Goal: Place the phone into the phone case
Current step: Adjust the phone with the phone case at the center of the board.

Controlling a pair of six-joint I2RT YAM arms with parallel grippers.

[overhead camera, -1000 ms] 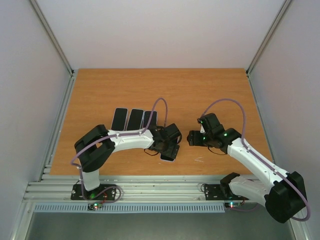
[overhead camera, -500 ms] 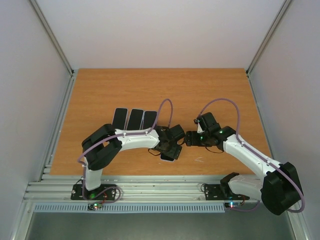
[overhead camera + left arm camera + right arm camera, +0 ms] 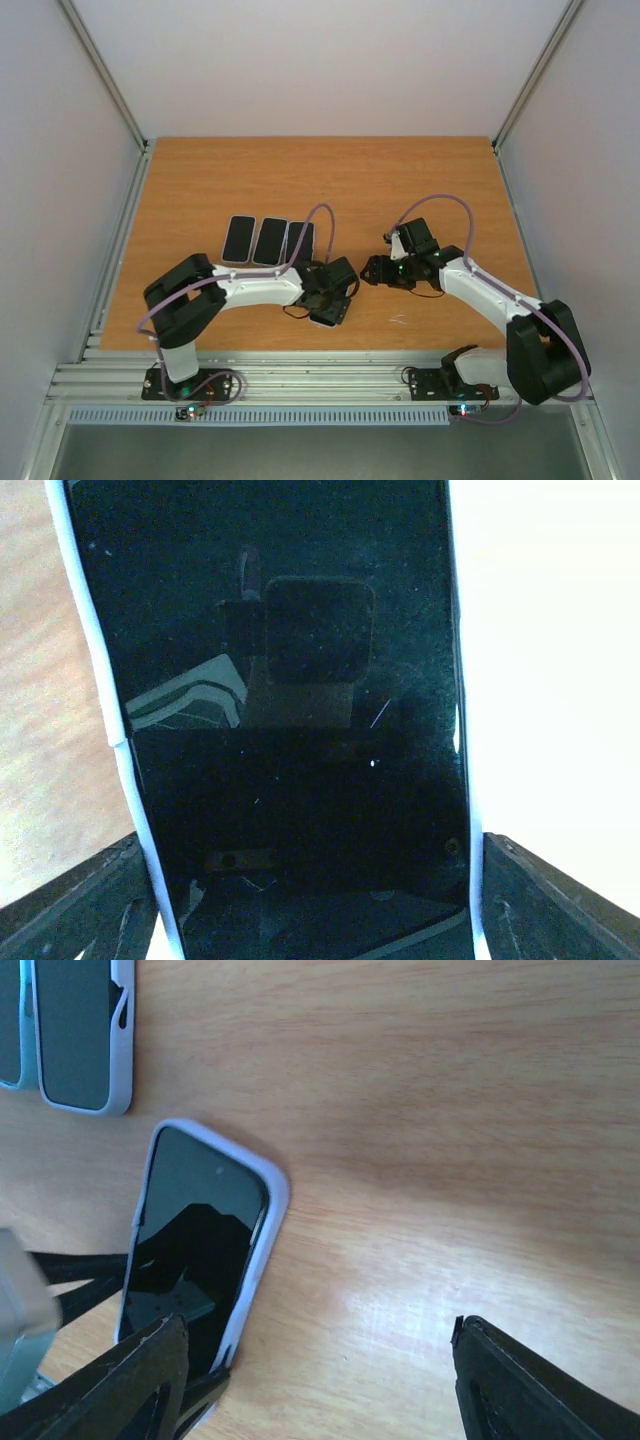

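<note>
While the phone (image 3: pixel 200 1250) lies flat and screen-up on the counter (image 3: pixel 420 180), it is near the front edge, roughly midway between the two arms. Its dark glass sits inside the pale lavender rim of the phone case (image 3: pixel 272 1195). Whether it is pressed fully home all the way round cannot be told.

From the right wrist, its long axis runs nearly up and down the view, with the top leaning slightly right. The far, rounded end points toward the row of spare cases (image 3: pixel 269 240), and the near end is under the left arm. From above, most of the phone is hidden beneath that arm, and only a pale corner shows at its near side.

The left gripper (image 3: pixel 318 865) straddles the phone across its width at the near end. Its fingers (image 3: pixel 80 905) sit against both long edges of the case, so it reads as clasped on the phone. In its own camera the screen fills the frame, with the long axis running straight away from the wrist.

The right gripper (image 3: pixel 318 1370) hovers just right of the phone with its jaws spread wide. Only bare counter lies between them, and they touch nothing. The three spare cases lie side by side, parallel, farther back and to the left, apart from the phone.
</note>
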